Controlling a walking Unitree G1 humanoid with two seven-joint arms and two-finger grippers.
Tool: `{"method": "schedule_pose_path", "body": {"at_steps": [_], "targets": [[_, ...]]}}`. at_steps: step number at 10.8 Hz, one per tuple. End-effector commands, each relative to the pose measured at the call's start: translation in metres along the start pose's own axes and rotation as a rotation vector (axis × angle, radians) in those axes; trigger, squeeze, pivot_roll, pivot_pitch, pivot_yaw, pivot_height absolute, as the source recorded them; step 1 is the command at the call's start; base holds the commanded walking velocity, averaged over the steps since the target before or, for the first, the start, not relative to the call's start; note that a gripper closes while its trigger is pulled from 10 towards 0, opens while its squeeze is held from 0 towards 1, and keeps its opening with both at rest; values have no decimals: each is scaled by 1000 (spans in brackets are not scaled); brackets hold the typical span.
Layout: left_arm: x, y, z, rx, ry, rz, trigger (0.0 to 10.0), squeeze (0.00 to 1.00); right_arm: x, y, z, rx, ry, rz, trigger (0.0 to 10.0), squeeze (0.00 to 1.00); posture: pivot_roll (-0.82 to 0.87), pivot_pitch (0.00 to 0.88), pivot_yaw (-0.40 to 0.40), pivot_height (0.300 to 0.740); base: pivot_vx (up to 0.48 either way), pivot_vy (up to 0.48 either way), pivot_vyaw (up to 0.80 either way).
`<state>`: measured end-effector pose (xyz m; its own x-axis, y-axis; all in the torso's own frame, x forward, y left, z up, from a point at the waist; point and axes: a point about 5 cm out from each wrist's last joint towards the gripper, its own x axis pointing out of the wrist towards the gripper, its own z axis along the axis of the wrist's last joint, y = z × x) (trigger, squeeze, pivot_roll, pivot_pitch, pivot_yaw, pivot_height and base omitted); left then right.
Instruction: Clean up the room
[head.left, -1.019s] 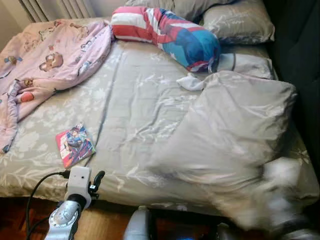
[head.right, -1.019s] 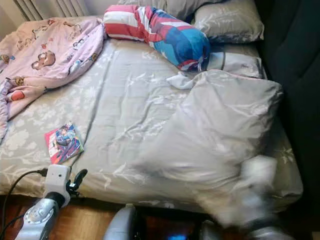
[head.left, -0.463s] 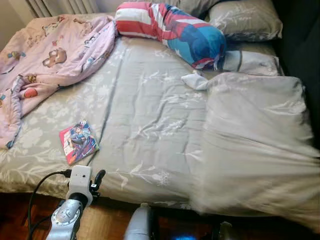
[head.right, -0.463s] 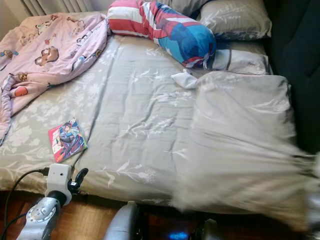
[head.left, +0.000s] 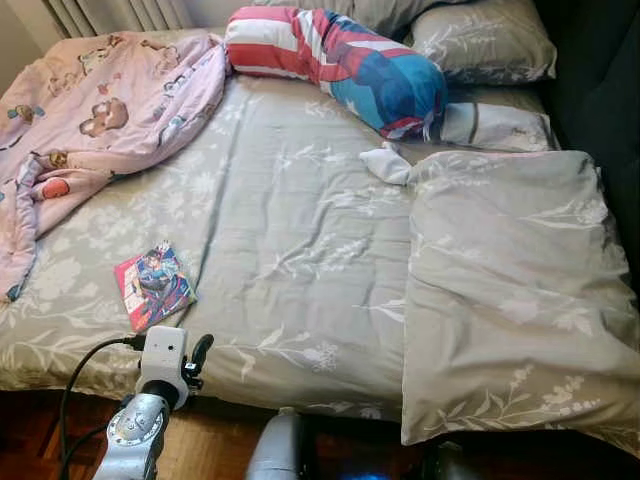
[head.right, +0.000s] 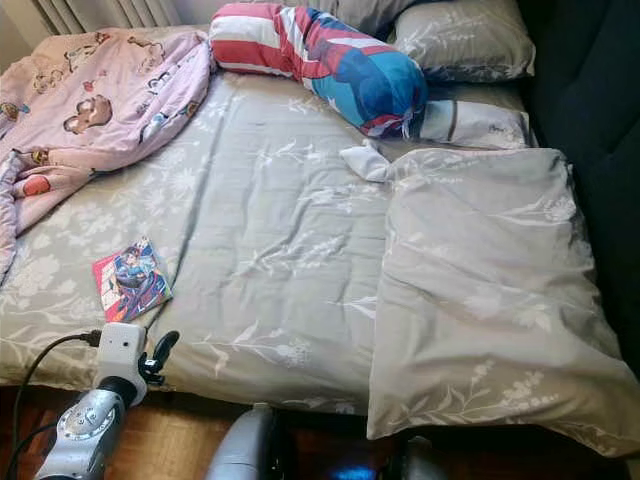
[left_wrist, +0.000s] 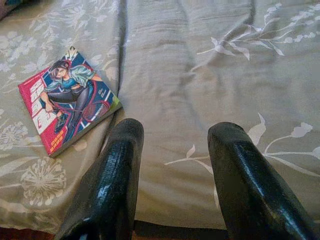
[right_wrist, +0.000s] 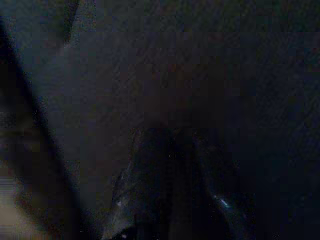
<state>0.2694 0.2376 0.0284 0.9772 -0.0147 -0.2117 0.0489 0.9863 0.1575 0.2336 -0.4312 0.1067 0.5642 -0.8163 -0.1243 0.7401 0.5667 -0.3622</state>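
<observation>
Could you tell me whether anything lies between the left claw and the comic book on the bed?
Nothing visible does. The left claw hangs open at the bed's near edge, and the comic book lies flat on the grey floral sheet just beyond its fingertips, off to one side. Bare sheet separates them; the pink blanket lies farther off.

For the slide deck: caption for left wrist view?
Open left gripper poised above the floral bedsheet, comic book just beside it.

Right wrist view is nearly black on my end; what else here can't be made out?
- Right gripper: right wrist view too dark; open or shut unclear.
- Pillow: near corner cut off by the left eye view's edge.
- Comic book title: too small.
- Floor under the bed: hidden by the mattress.
</observation>
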Motion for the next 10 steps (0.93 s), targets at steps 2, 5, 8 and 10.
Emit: {"method": "schedule_pose_path", "body": {"at_steps": [2,5,8,10], "targets": [[-8,2,-14,-10,50,12,10000,0,-16,32,-24,164,66,141,10000,0,141,187,64,649,0,0,0],[-11,4,-18,-6,61,13,10000,0,-35,66,-31,312,19,266,10000,1000,146,189,69,649,0,0,0],[-11,3,-18,-4,62,12,10000,0,-43,82,-18,452,-94,380,10000,1000,144,186,67,649,0,0,0],[-10,2,-19,-8,64,15,10000,0,-67,118,-17,443,-154,598,10000,1000,143,184,64,649,0,0,0]]}}
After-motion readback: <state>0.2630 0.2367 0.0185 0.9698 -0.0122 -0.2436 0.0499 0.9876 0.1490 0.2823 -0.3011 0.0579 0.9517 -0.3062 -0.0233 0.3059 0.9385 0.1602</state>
